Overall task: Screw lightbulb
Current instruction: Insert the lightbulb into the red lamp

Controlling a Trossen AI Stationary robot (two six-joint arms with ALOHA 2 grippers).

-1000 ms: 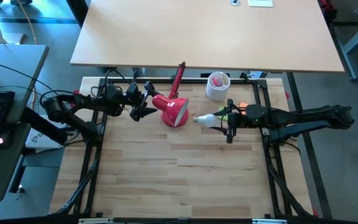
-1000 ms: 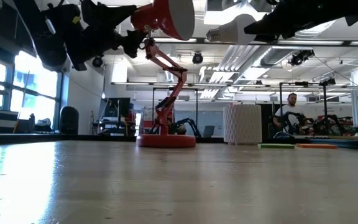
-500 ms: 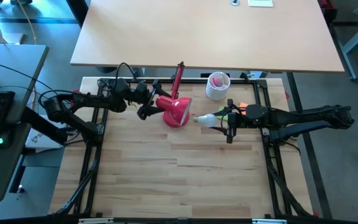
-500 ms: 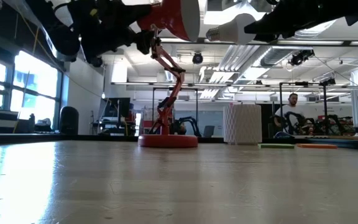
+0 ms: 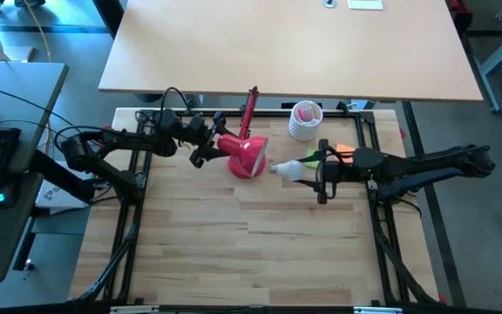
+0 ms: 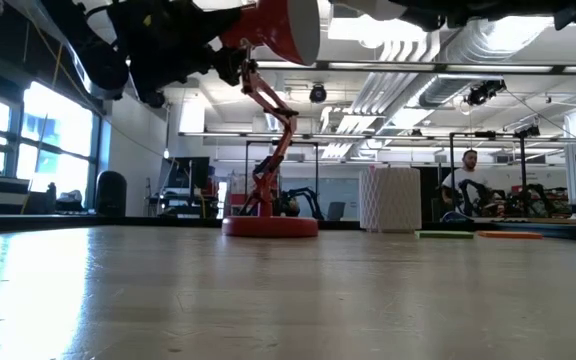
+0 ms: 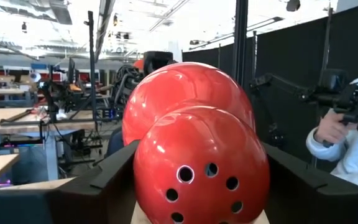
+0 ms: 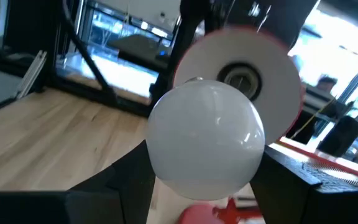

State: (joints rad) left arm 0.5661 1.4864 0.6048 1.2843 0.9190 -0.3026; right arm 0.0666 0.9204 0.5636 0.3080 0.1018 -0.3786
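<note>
Left gripper [image 5: 206, 148] just left of middle in the high view, jaws clamped round the back of the red lamp shade [image 5: 246, 156]. Right gripper [image 5: 308, 168] right of middle, gripping the white lightbulb [image 5: 288, 168], base close to the shade's mouth.

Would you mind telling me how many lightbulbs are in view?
1: the lightbulb is held by the right gripper, facing the lamp shade's opening. None other shows.
</note>
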